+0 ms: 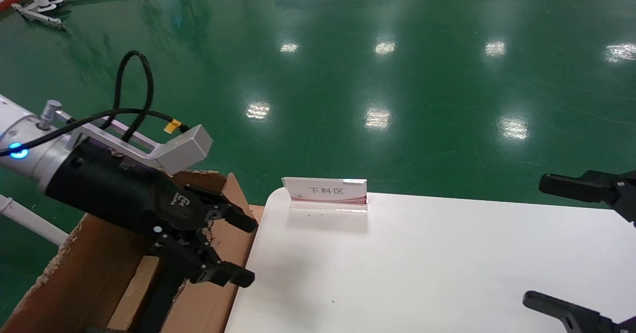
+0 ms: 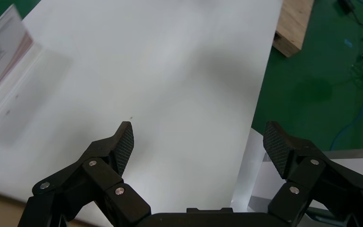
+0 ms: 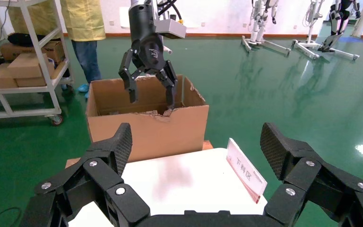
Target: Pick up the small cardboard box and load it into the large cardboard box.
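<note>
The large cardboard box (image 1: pixel 74 268), with ragged torn edges, stands on the floor at the left end of the white table (image 1: pixel 447 273); it also shows in the right wrist view (image 3: pixel 146 132). My left gripper (image 1: pixel 247 251) is open and empty, above the box's edge nearest the table; in the right wrist view it (image 3: pixel 150 97) hangs just over the box opening. A smooth tan surface (image 1: pixel 133 293) lies inside the box beneath it; I cannot tell whether that is the small cardboard box. My right gripper (image 1: pixel 534 241) is open and empty above the table's right end.
A clear sign stand with a red-and-white card (image 1: pixel 325 191) stands at the table's far left corner. In the right wrist view a wheeled rack with cartons (image 3: pixel 26 66) and a person in a yellow coat (image 3: pixel 82 19) are behind the box. Green floor surrounds the table.
</note>
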Tool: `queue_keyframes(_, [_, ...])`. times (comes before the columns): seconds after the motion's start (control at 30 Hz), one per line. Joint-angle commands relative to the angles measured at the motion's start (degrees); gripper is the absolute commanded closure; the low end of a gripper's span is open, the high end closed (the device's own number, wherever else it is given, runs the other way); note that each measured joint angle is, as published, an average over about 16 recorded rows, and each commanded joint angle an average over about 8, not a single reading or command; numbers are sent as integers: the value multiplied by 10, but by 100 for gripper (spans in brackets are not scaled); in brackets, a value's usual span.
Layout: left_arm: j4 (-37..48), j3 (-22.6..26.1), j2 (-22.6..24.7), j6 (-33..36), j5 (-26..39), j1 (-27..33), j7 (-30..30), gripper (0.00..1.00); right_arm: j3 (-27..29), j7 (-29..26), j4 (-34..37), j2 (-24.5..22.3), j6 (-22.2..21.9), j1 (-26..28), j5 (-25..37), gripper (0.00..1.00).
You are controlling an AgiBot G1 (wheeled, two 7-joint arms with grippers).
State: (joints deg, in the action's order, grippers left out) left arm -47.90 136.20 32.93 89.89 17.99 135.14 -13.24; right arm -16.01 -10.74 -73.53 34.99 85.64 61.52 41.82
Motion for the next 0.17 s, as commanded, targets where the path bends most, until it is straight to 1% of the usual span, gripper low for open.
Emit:
queue_keyframes(0.03, [-5, -25, 1, -1, 6, -15, 0, 0, 0, 0, 0, 0, 0, 0, 0, 0])
queue_keyframes(0.17, [-9, -44, 1, -2, 10, -26, 0, 0, 0, 0, 0, 0, 0, 0, 0, 0])
